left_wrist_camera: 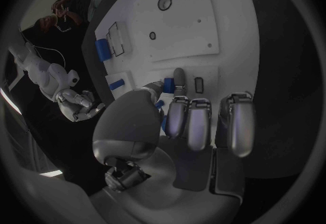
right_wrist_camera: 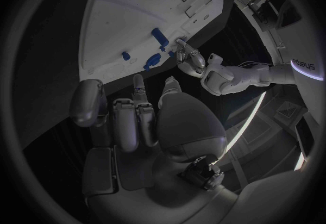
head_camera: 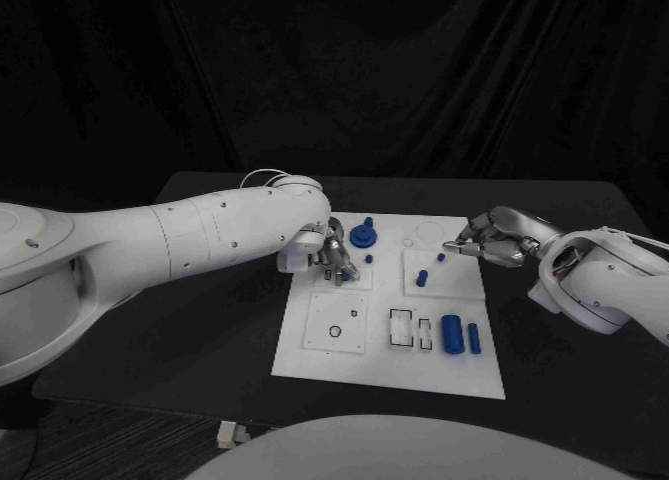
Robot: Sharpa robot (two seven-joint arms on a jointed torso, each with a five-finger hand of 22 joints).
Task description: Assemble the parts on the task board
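- nearest the camera, on the task board [head_camera: 313,362] near its front right corner, a large blue cylinder [head_camera: 452,334] lies beside a slimmer blue bar [head_camera: 474,338].
- two narrow rectangular slots [head_camera: 402,329] sit just left of the cylinder.
- left hand [head_camera: 328,250] hangs over the board's rear left part, fingers bent down at a small blue part [left_wrist_camera: 168,85]; whether it grips the part i cannot tell.
- a round blue knob [head_camera: 363,236] stands just beside that hand, near the rear edge.
- right hand [head_camera: 488,243] hovers at the board's rear right edge with fingers curled in; whether it holds anything i cannot tell.
- two small blue pegs [head_camera: 422,276] stand near it on the board.
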